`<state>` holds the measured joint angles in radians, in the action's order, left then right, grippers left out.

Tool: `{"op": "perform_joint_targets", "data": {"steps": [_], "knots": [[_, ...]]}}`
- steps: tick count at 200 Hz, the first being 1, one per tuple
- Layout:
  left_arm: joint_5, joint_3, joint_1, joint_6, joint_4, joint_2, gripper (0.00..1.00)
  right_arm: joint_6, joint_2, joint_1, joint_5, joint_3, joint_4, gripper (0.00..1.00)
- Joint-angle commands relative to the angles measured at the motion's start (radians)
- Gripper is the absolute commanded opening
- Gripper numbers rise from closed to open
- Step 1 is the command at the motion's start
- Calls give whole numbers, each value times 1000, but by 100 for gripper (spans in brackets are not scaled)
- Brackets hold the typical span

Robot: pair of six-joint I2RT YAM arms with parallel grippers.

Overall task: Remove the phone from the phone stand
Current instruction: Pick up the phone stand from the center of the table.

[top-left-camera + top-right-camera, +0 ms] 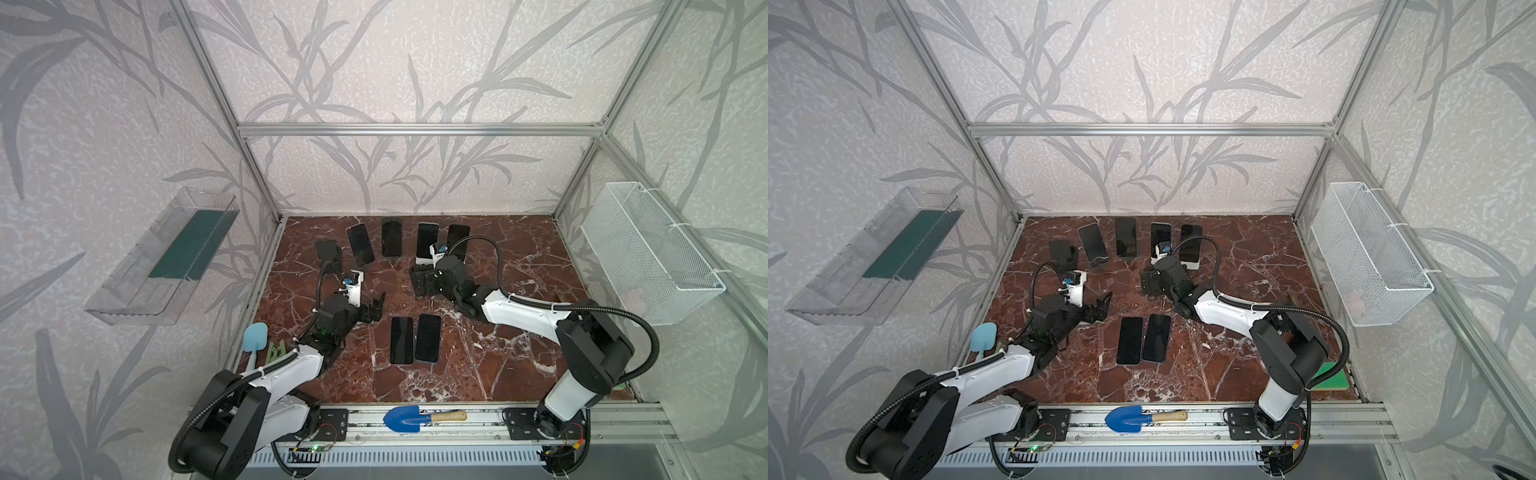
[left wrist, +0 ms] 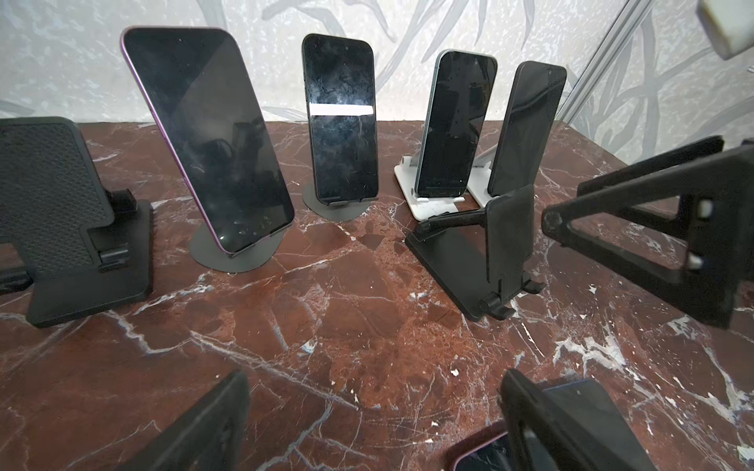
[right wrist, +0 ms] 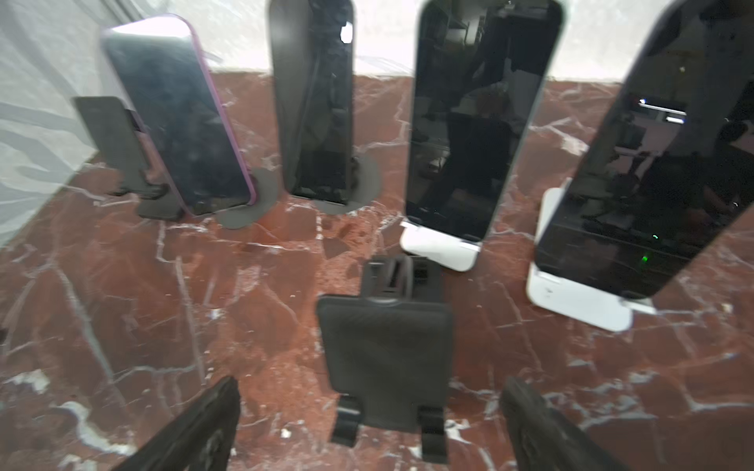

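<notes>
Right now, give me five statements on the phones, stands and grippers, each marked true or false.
1. The purple-edged phone leans on a round-based dark stand. True.
2. Two phones lie flat on the table. True.
3. The right gripper grips a phone. False: the right gripper is open and empty, facing an empty black stand.
4. Both white stands are empty. False: each white stand holds a phone.
5. The trowel is red. False: the trowel is blue.
</notes>
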<state>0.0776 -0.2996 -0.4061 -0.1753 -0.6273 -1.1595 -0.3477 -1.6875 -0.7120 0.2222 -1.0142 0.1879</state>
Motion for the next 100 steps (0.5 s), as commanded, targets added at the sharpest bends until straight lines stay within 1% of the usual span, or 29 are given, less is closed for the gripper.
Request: {"op": "perform_joint_targets", "data": {"steps": [1,21,42,100], "knots": [[-10,-23,-5,16,-32,3,96,66,-43,-4,-9,-75,-70,99],[-9,-24,-5,14,-34,-2,96,79,-88,-4,21,-127,-117,99],[-10,-23,-5,14,-35,-3,96,81,-121,-5,4,-158,-125,99],[-6,-28,-5,17,-30,-3,96,34,-224,-9,52,-237,-165,99]]}}
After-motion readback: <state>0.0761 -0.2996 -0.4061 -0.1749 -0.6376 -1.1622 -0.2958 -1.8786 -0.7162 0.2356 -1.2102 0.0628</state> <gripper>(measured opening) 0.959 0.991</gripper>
